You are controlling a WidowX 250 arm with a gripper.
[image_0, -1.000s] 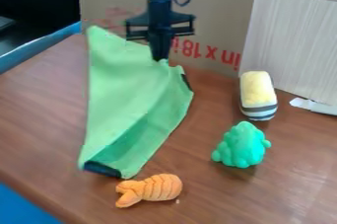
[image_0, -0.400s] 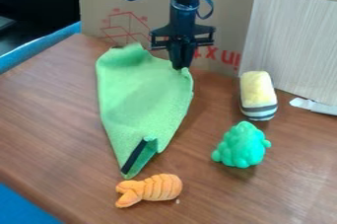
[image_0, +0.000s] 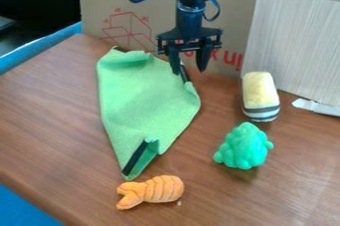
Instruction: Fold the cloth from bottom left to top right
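Observation:
The black gripper [image_0: 189, 69] hangs at the upper middle of the camera view, its two fingers spread apart with nothing between them. Its left fingertip is at the upper right corner of the green cloth [image_0: 147, 103]. The cloth lies left of centre, folded over unevenly, tapering to a point near the front. Dark edging shows at its lower tip, along its upper right side and at its top. The top edge is slightly raised and rumpled.
An orange toy [image_0: 152, 190] lies just in front of the cloth's lower tip. To the right are a green toy [image_0: 243, 146] and a yellow toy with striped end [image_0: 260, 95]. A cardboard panel [image_0: 229, 8] stands behind the table [image_0: 46, 120].
The gripper moved right with the cloth's corner, then opened and let it go. The cloth's lower end swung right and narrowed, and its top left corner shifted right and down.

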